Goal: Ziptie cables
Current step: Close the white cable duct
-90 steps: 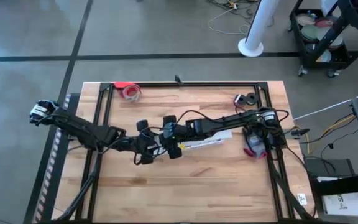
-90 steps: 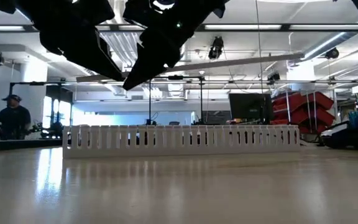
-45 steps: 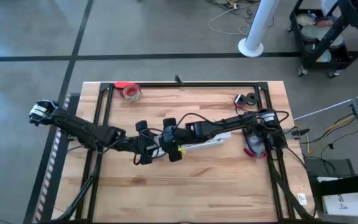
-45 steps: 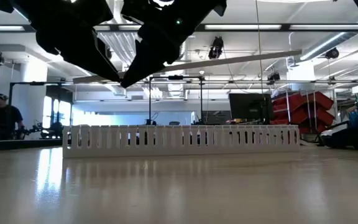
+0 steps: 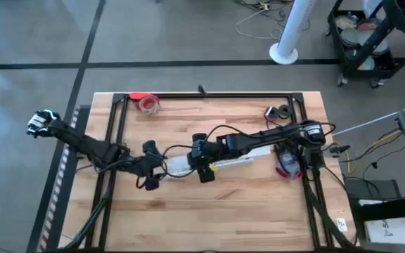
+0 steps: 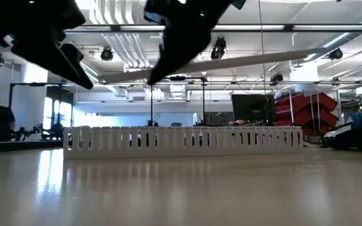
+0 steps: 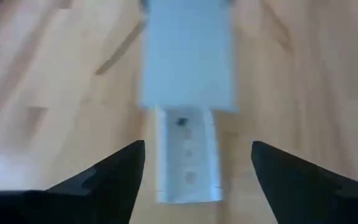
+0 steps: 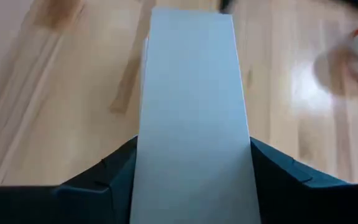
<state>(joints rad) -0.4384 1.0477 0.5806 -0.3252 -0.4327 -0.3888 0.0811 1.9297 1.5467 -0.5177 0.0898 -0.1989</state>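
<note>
Wooden table [image 5: 209, 204] | white slotted duct [image 5: 220, 160] | tape roll [image 5: 148, 104] far corner

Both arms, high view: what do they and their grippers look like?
Both are dark, jointed arms draped with loose black cables. The left arm has a white-marked joint at its outer end, and its gripper has black fingers. The right gripper shows a small yellow-green mark on its body. In the wrist views the fingers are matte black wedges tapering to points.

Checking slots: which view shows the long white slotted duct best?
Low view: the long white slotted duct shows its whole side wall. High view: arms partly hide it. Wrist views: only its top.
</note>
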